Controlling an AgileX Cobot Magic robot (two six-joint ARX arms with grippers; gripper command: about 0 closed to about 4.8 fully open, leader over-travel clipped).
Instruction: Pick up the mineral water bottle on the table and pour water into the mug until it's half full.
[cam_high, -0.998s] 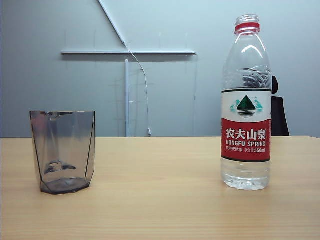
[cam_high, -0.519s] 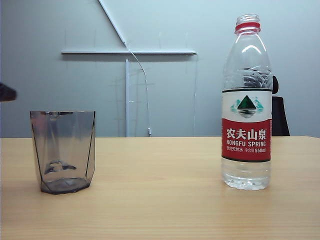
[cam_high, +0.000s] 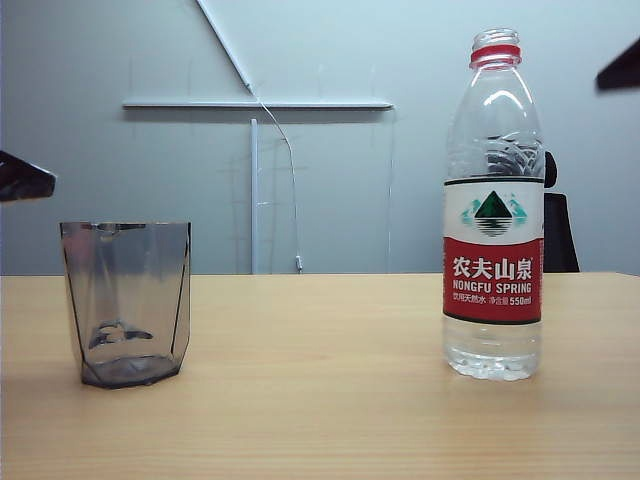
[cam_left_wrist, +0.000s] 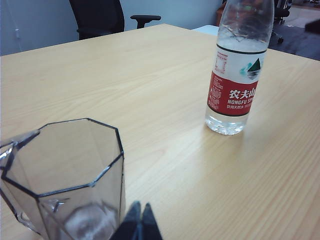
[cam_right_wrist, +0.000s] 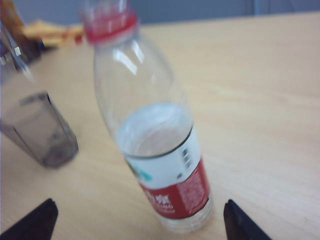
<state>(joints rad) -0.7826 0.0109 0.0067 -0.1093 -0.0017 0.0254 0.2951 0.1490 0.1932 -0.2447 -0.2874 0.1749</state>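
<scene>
The mineral water bottle (cam_high: 493, 210) stands upright on the right of the table (cam_high: 320, 400), with water up to about the top of its label. The smoky-grey mug (cam_high: 125, 305) stands on the left and looks empty. In the left wrist view my left gripper (cam_left_wrist: 140, 222) is shut, its tips just beside the mug (cam_left_wrist: 60, 185); the bottle (cam_left_wrist: 240, 75) is farther off. My right gripper (cam_right_wrist: 139, 210) is open wide, and the bottle (cam_right_wrist: 155, 135) stands ahead between its two fingertips (cam_right_wrist: 35, 222), apart from both. The mug (cam_right_wrist: 42, 132) shows beyond.
A dark tip of the left arm (cam_high: 22, 178) pokes in at the left edge above the mug. A dark tip of the right arm (cam_high: 622, 68) shows at the upper right. A black office chair (cam_left_wrist: 100, 15) stands behind the table.
A dark arm tip has pushed further in at the left edge, and another has appeared at the upper right. Bottle and mug have not moved.
</scene>
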